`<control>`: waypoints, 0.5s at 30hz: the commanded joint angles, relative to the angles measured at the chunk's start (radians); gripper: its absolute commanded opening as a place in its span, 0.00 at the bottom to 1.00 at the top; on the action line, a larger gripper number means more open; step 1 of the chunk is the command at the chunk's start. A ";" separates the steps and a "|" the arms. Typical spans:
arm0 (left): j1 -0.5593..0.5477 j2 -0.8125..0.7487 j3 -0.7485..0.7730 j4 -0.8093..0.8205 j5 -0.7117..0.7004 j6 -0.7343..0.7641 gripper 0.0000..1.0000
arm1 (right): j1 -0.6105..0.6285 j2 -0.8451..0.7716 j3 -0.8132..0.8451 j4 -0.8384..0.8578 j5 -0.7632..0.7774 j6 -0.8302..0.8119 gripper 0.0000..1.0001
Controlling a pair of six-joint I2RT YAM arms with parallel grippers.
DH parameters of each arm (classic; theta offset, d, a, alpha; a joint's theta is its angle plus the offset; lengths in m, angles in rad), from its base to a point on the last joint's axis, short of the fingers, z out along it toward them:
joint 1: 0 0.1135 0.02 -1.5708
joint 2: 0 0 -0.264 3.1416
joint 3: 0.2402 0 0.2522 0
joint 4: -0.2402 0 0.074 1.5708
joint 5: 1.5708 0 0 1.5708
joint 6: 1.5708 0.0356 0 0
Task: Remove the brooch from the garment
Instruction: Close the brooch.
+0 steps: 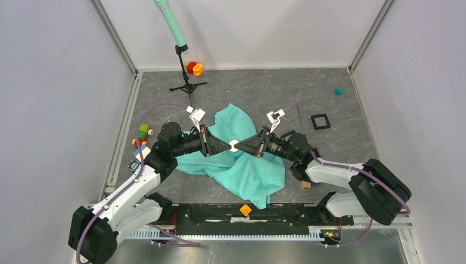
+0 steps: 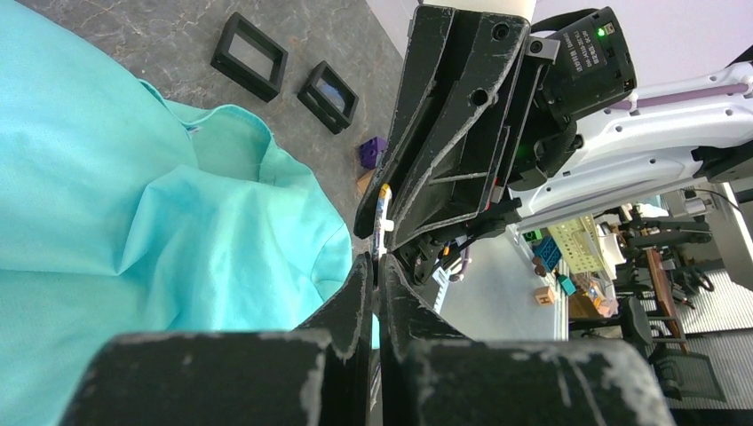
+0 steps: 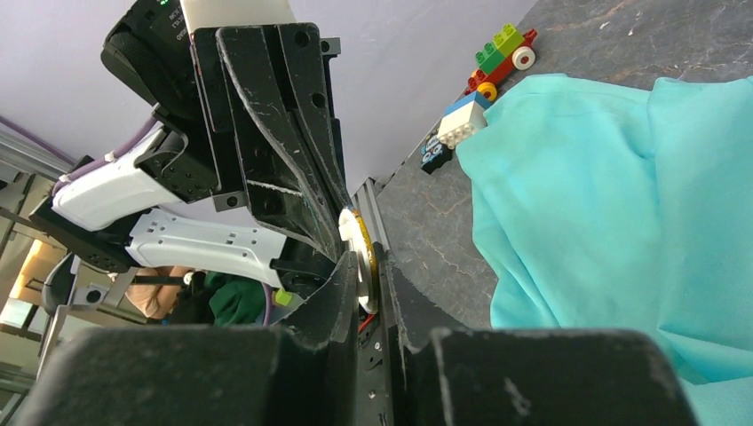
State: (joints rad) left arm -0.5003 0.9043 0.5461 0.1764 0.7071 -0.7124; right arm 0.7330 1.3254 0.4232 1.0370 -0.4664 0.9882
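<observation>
The brooch, a small white round disc with a yellow edge, hangs in the air over the garment, a turquoise T-shirt lying crumpled on the table. My left gripper and right gripper meet tip to tip on it. The right wrist view shows the right gripper shut on the brooch, with the left fingers touching the disc's upper edge. In the left wrist view, the left gripper is shut on the thin edge of the brooch. No cloth shows in either grip.
A microphone stand and red and orange spools stand at the back. A black square frame lies right of the garment. Toy bricks sit at the left, a wooden block by the right arm, and an orange cube on the front rail.
</observation>
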 commanded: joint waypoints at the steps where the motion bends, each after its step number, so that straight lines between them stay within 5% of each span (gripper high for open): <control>1: -0.055 -0.028 -0.002 0.068 0.100 0.006 0.02 | 0.000 0.023 -0.006 0.023 0.127 0.000 0.14; 11: -0.067 -0.049 -0.029 0.094 0.039 -0.002 0.02 | -0.001 0.018 -0.034 0.052 0.177 0.017 0.19; 15: -0.067 -0.049 -0.020 0.029 -0.033 0.003 0.02 | -0.002 0.018 -0.046 0.090 0.154 0.016 0.31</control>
State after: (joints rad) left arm -0.5377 0.8822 0.5167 0.2008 0.6510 -0.7128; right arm 0.7410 1.3300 0.3935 1.0809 -0.4084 1.0191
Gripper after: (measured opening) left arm 0.035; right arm 0.252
